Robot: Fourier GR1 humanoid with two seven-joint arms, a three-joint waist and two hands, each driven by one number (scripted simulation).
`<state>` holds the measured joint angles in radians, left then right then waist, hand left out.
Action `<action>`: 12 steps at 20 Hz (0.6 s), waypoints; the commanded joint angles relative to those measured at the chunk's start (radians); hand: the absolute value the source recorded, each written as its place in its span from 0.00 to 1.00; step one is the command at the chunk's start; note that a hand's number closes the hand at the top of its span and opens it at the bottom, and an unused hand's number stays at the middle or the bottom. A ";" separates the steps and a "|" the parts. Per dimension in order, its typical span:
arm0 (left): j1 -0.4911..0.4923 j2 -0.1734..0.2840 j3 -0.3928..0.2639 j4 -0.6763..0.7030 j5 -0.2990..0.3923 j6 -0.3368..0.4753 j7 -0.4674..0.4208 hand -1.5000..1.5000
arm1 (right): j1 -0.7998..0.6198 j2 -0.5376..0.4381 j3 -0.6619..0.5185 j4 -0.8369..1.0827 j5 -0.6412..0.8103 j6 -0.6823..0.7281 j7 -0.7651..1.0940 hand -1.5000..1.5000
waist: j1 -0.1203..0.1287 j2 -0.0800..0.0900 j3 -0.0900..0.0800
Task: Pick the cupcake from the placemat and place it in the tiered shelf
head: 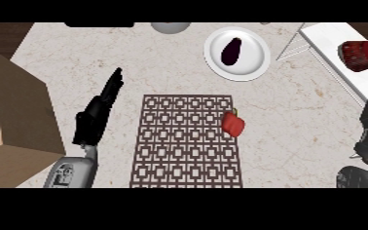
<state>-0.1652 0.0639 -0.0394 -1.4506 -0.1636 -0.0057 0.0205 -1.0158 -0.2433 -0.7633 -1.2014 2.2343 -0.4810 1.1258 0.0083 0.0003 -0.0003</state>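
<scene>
Sitting at the placemat's (186, 141) three o'clock edge, the red bell pepper (233, 124) is lying nearer the right hand (361, 141), grip unclear; left hand (97, 114) is resting straight-fingered, holding nothing.

A brown lattice-patterned placemat (185, 141) lies on cream marbled counter (287, 126), with a white plate (237, 53) holding a dark purple item (231, 51).

Cupcake (354, 55), dark red, lies on white tiered shelf (332, 53) at two o'clock, partly cut off by the edge; brown patterned placemat (187, 141) flat at six o'clock.
</scene>
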 commanded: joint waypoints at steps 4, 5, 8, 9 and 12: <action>0.051 -0.025 -0.032 -0.042 -0.025 0.023 0.006 0.50 | -0.055 0.024 0.015 -0.068 -0.087 -0.013 0.065 0.00 | 0.001 -0.003 0.000; 0.021 0.011 0.001 -0.064 0.017 -0.021 0.044 0.50 | -0.045 0.036 0.022 -0.061 -0.064 -0.038 0.098 0.00 | 0.004 -0.001 0.000; 0.001 -0.006 0.004 0.037 -0.004 0.001 -0.032 0.50 | -0.085 0.030 0.040 -0.143 -0.051 -0.061 0.074 0.00 | -0.006 -0.001 -0.001; -0.025 0.004 0.017 0.043 0.000 -0.002 -0.025 0.50 | -0.080 0.006 0.024 -0.076 -0.040 -0.144 0.106 0.00 | 0.004 0.006 0.000; 0.016 0.009 0.009 0.015 0.011 -0.019 -0.023 0.50 | -0.118 0.017 0.043 -0.271 -0.041 -0.131 0.060 0.00 | -0.005 -0.005 -0.001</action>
<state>-0.1583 0.0616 -0.0372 -1.4402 -0.1633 -0.0089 0.0050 -1.0897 -0.2244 -0.7418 -1.3663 2.1810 -0.5526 1.0797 0.0059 -0.0010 -0.0003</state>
